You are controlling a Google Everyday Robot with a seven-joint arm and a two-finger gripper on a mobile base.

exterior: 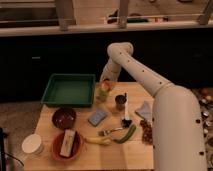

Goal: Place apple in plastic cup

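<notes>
1. Wooden table (pixel 115 152): I see a pale tabletop, lit warmly.
2. Dark cabinet front (pixel 45 60): it spans my view behind the table, nearly black.
3. Counter edge (pixel 165 26): I note a light strip running above the cabinet.
4. Floor (pixel 17 117): speckled grey, left of the table.
</notes>
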